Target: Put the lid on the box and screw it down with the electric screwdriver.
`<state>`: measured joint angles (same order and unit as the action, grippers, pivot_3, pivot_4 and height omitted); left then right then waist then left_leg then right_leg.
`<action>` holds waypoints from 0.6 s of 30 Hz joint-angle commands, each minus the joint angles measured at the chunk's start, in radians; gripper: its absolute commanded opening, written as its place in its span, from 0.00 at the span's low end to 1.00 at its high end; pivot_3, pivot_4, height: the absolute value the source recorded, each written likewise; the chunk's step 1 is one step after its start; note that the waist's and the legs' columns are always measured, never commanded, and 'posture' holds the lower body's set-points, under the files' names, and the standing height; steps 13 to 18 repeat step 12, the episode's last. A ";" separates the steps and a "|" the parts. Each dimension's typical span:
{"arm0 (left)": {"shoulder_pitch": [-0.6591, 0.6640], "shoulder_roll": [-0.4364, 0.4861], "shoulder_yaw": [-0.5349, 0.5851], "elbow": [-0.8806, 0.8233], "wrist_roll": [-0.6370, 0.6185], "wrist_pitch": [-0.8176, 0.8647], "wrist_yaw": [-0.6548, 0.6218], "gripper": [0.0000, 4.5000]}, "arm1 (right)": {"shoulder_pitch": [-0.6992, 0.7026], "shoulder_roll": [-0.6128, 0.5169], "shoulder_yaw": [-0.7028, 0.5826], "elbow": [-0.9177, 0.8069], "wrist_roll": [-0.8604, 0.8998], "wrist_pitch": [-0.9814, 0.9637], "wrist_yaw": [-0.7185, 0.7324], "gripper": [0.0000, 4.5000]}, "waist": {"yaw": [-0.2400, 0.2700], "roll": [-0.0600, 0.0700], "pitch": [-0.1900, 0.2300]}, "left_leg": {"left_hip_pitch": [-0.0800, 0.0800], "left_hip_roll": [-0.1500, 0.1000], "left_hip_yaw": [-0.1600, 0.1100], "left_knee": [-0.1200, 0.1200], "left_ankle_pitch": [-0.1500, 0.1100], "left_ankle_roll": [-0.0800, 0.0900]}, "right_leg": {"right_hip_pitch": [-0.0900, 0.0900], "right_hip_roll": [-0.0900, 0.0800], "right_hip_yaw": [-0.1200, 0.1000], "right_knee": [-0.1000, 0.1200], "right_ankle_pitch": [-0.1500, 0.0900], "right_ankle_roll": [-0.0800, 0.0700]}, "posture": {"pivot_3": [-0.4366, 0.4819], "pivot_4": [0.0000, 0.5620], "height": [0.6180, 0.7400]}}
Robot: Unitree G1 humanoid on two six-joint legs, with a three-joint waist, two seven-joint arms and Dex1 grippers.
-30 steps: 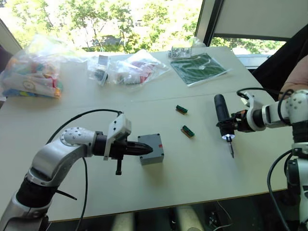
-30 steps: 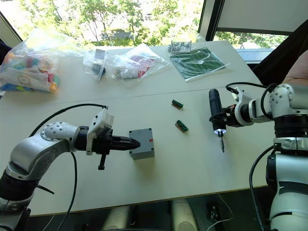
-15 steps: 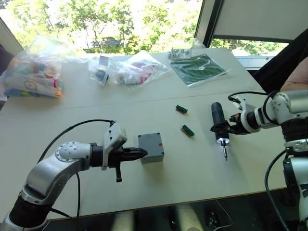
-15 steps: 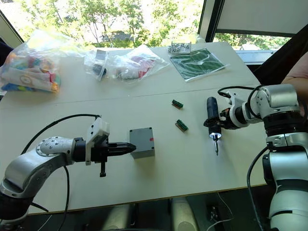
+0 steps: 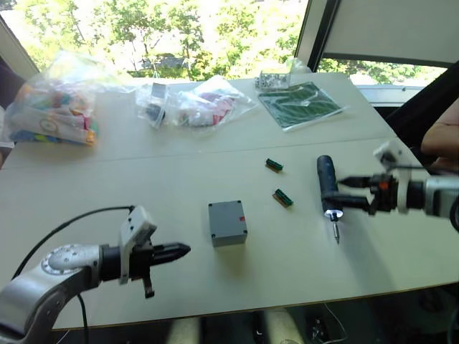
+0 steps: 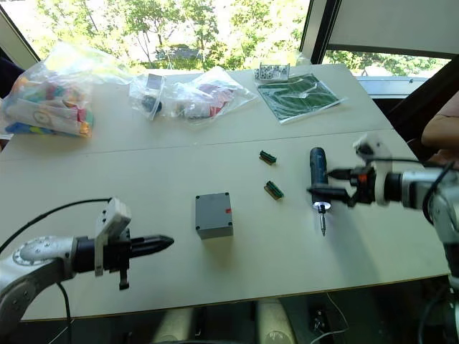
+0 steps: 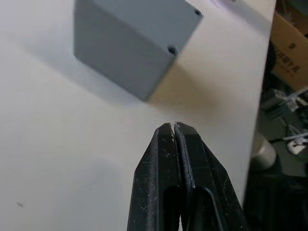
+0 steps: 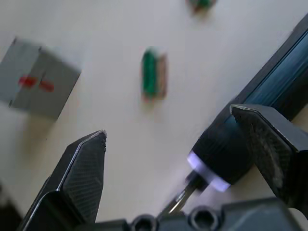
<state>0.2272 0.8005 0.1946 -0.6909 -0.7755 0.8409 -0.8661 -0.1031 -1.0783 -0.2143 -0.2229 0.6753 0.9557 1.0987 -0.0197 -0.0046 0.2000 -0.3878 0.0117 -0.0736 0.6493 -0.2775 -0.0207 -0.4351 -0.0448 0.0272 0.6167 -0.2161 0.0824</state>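
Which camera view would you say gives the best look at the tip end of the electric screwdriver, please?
The right wrist view: the electric screwdriver looms close there, its pale collar and bit plain between the open right gripper fingers. Both eye views show it whole but small, lying on the table; the left wrist view faces the box instead.

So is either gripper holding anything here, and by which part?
Nothing is held. The left gripper is shut on nothing, short of the box. The right gripper is open, with the electric screwdriver lying on the table between its fingers.
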 commanded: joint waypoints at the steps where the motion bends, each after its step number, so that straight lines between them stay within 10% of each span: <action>1: 0.061 -0.007 -0.038 -0.049 0.004 -0.014 0.015 0.00 | 0.185 -0.047 -0.108 -0.159 0.041 -0.012 0.096 0.99 | 0.003 0.001 0.000 | 0.001 0.000 0.001 0.001 0.000 0.000 | 0.001 -0.001 0.000 0.000 0.000 -0.001 | 0.48 0.27 1.00; 18: 0.215 0.001 0.057 -0.045 -0.036 -0.042 0.005 0.00 | 0.187 -0.018 -0.005 -0.336 0.137 0.001 0.101 0.99 | -0.003 0.006 -0.004 | 0.006 0.011 -0.005 0.003 -0.003 -0.005 | 0.007 -0.006 -0.029 -0.037 0.000 0.001 | 0.48 0.27 1.00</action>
